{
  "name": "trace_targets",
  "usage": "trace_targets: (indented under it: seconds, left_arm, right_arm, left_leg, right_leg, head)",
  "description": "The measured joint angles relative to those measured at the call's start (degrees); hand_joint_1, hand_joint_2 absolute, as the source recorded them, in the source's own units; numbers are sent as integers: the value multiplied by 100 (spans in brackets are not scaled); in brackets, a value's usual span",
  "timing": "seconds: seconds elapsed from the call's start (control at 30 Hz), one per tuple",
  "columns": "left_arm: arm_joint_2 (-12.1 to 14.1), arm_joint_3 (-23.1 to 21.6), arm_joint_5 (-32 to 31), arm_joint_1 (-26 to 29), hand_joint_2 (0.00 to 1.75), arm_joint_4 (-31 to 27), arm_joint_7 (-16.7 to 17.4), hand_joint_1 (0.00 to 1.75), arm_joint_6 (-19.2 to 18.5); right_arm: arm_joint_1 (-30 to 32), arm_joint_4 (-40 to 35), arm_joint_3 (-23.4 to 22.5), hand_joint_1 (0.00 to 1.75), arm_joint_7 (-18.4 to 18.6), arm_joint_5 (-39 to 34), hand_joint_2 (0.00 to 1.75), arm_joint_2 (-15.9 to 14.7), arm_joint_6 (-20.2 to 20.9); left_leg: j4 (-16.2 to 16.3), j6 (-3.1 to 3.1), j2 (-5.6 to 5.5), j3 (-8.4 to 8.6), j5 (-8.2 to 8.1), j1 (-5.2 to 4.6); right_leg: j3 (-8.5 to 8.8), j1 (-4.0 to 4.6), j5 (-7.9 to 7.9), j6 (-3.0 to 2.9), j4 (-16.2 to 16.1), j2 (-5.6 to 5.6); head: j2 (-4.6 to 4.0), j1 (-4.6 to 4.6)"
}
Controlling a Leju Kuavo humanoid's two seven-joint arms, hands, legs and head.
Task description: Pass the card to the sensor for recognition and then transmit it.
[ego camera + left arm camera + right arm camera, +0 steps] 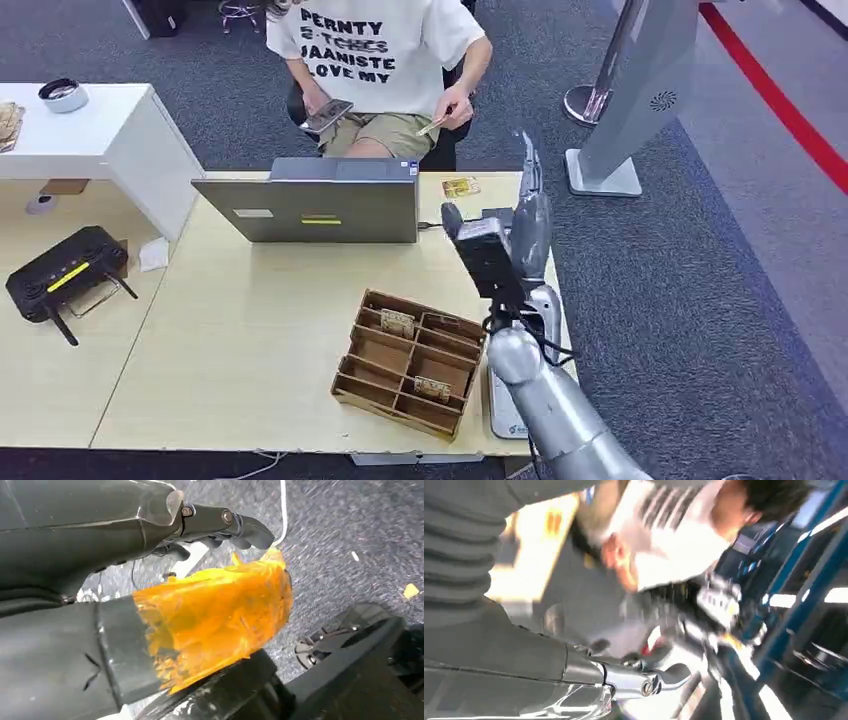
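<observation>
Your right arm (pixel 560 415) rises from the bottom of the head view, nearest the lens, lifted over the table's (pixel 250 340) right edge with the right hand (pixel 528 215) extended toward the seated person (pixel 385 60). I'd judge that reach suits a handover. That person holds a small card (pixel 433 125) in one hand, so the card may already be with them; whether your fingers pinch anything I cannot tell, since the right wrist view is smeared. A second card (pixel 460 187) lies on the table beside the laptop (pixel 320 205). Spare cards sit in the wooden divider tray (pixel 410 362), within easy reach. Your left hand (pixel 225 522) hangs over carpet, fingers open, apparently holding nothing.
</observation>
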Motion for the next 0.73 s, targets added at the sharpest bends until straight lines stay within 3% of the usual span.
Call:
trace_targets:
  seconds: [0.17, 0.33, 0.6, 0.73]
  left_arm:
    - [33, 153, 192, 131, 0, 0, -48, 0, 105]
    - [46, 282, 291, 170, 0, 0, -64, 0, 127]
    - [70, 457, 381, 182, 0, 0, -105, 0, 81]
    - [83, 479, 368, 181, 0, 0, -116, 0, 26]
  right_arm:
    - [1001, -1274, 66, 0, -317, -1636, 0, -102, 792]
    - [1537, -1889, 66, 0, -411, -2552, 0, -236, 1578]
    - [2365, -2452, 50, 0, -597, -4128, 0, -553, 3785]
    - [2545, -2544, 48, 0, -680, -4674, 0, -651, 4635]
  left_leg:
    - [0, 0, -1, -3, -2, 0]
    - [0, 0, -1, -2, -2, -1]
    - [0, -1, 0, -1, -2, 0]
    - [0, -1, 0, -1, -2, 0]
  right_leg:
    - [-2, 0, -2, 1, -1, 0]
    - [0, 0, -2, 1, -1, -1]
    - [1, 0, -2, 1, -1, 0]
    - [2, 0, -2, 1, -1, 0]
  head:
    - [0, 4]
    - [0, 2]
    - [0, 4]
    - [0, 4]
